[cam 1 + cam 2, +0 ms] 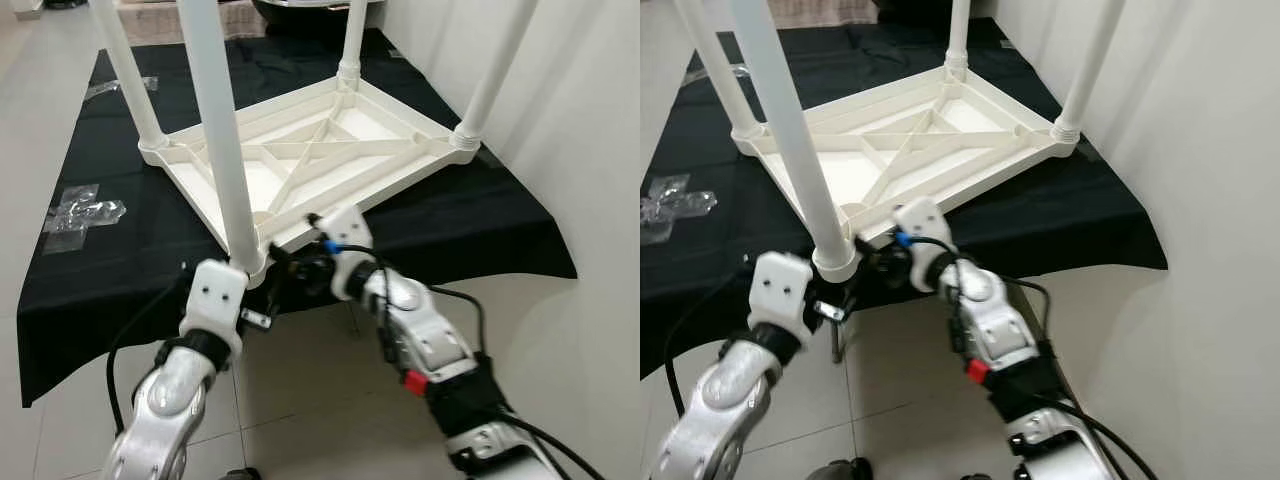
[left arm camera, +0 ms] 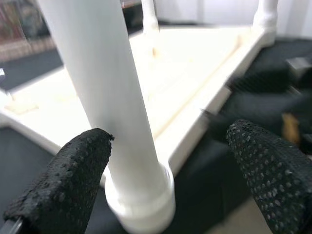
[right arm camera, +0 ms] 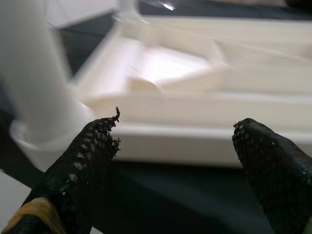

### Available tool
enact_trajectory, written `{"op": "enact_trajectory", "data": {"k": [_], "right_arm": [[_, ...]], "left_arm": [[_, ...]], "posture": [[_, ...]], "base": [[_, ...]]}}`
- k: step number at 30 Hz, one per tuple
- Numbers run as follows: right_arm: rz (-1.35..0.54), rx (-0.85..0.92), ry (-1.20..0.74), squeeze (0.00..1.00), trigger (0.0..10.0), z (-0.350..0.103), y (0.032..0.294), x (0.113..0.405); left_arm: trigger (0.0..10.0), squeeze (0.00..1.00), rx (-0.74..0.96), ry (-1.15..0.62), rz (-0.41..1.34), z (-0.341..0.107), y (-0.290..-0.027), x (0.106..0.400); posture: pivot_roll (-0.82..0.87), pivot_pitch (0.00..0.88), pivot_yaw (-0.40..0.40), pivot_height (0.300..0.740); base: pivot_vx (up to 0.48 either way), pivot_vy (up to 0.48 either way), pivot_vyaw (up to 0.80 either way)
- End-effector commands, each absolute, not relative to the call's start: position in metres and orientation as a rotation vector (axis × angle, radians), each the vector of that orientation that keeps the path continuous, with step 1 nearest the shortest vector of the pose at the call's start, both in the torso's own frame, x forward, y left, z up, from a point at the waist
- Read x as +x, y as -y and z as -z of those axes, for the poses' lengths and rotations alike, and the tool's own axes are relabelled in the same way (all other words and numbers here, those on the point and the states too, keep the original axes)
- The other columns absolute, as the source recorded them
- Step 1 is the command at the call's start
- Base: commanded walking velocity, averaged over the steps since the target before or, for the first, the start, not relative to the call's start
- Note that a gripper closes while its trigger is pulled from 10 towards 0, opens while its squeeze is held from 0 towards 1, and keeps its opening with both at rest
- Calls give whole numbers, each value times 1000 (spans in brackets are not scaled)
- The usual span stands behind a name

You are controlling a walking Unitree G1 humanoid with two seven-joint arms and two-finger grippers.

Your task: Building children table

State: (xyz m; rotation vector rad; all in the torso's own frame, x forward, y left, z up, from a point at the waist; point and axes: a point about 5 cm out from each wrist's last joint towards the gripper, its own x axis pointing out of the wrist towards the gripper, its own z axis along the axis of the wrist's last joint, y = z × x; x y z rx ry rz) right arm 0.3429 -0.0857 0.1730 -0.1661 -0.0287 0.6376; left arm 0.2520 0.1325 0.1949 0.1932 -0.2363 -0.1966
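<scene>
**Inspector:** State of the left claw [image 2: 165, 170]?

**Assistant:** Spread wide. Its two black fingers [image 2: 73, 180] stand on either side of the nearest leg [image 1: 222, 130], close to the foot of that leg, but not pressed against it.

**Inspector:** And the right claw [image 3: 178, 146]?

**Assistant:** Also spread. It faces the near edge of the tabletop frame, just beside the same corner, and holds nothing.

**Inspector:** Where is the children's table [image 1: 310, 160]?

**Assistant:** It is white plastic and lies upside down on a black cloth [image 1: 110, 260] spread over a work table. The ribbed underside faces up, with a cross brace in the middle. Four white legs stand upright, one at each corner. The nearest corner sits at the cloth's front edge, between the two claws.

**Inspector:** Anything else?

**Assistant:** A crumpled clear plastic wrapper [image 1: 85, 213] lies on the cloth to the left, well apart from the table. A white wall [image 1: 590, 120] runs along the right.
</scene>
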Motion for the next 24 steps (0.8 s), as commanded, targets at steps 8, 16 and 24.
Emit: {"op": "enact_trajectory", "data": {"k": [8,16,24], "right_arm": [[-515,-95,-3,0,10000,-167,132,341],[-434,-118,-25,0,10000,-163,158,339],[-418,-140,-30,0,10000,-163,167,335]], "left_arm": [[10000,0,255,284,187,-207,-135,270],[10000,0,285,363,126,-228,-138,289],[10000,0,409,376,-269,-247,-218,299]], "posture": [[65,208,-39,740],[50,210,-37,740],[41,213,-32,740]], "base": [[0,0,0],[0,0,0],[0,0,0]]}}
